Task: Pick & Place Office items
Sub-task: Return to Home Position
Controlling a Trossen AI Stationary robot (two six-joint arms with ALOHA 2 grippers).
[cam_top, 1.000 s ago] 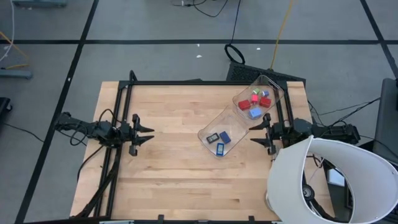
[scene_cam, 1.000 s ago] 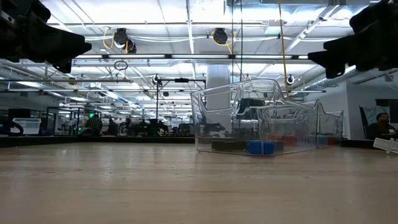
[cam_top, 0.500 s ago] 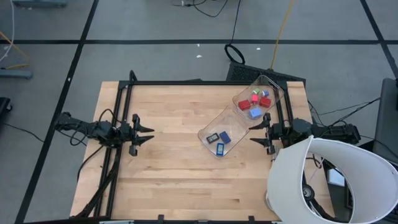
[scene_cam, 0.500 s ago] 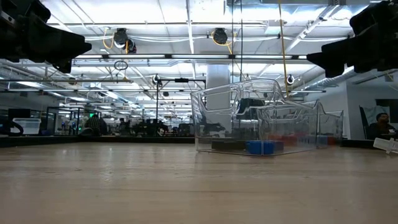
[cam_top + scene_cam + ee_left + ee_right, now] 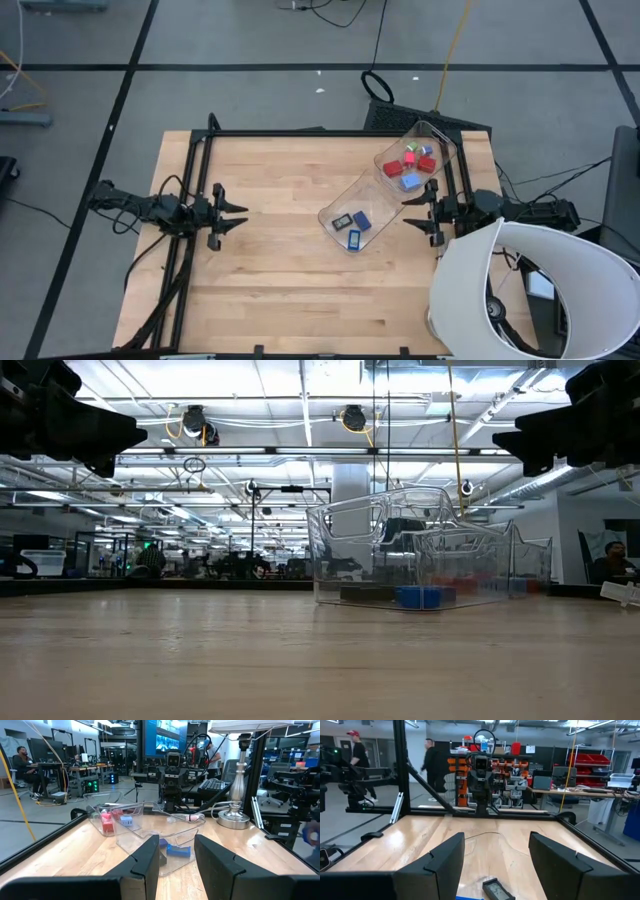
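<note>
2 open-fingered grippers flank the wooden table (image 5: 280, 290): left gripper (image 5: 238, 216) at left, right gripper (image 5: 408, 215) at right beside the 2 clear bins (image 5: 378, 193) holding digital timers (image 5: 353, 224) and coloured blocks (image 5: 409, 160).

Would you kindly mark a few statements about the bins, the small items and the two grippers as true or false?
1. The left gripper and the right gripper are both open and empty. True.
2. The red blocks lie loose on the table. False: they sit inside a clear bin.
3. The clear bins lie at an angle to the table's edges. True.
4. The clear bins lie closest to the left gripper. False: they lie on the right half, just beside the right gripper.
</note>
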